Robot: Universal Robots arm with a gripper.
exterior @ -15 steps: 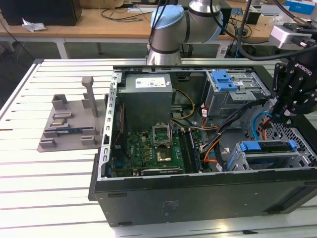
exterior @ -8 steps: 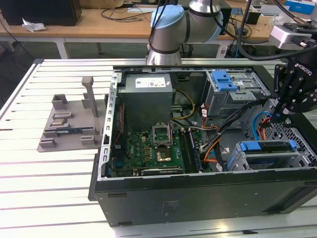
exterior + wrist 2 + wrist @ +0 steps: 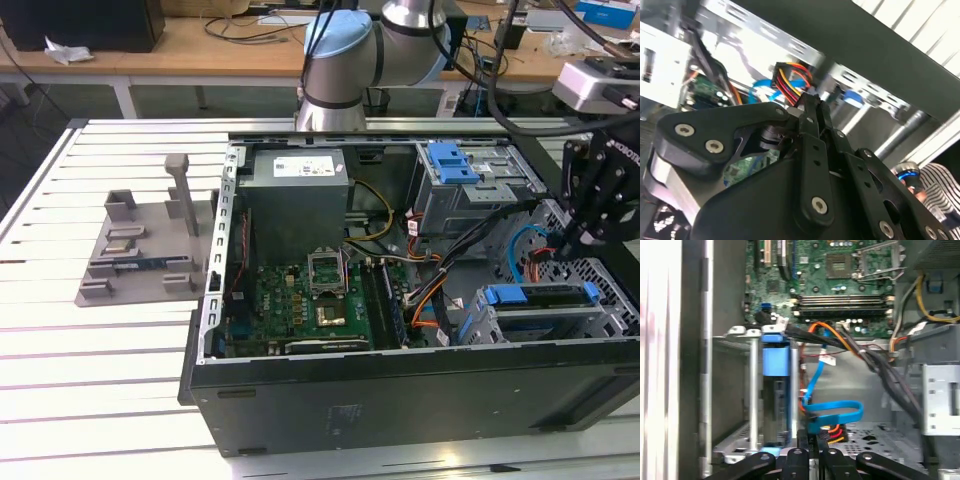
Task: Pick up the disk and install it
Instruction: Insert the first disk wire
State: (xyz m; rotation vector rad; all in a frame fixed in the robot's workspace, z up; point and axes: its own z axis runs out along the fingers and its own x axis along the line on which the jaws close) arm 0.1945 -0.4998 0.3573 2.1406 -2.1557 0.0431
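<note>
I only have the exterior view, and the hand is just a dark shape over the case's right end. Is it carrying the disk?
Observer: No. In the second wrist view the hand is shut with nothing between its fingers.
Operator: Then where is it?
Observer: In the first wrist view the disk stands in the metal cage, with its blue frame showing.
Operator: Anything close to the fingertips?
Observer: A looped blue cable and a red-and-yellow wire bundle lie just ahead of them.
</note>
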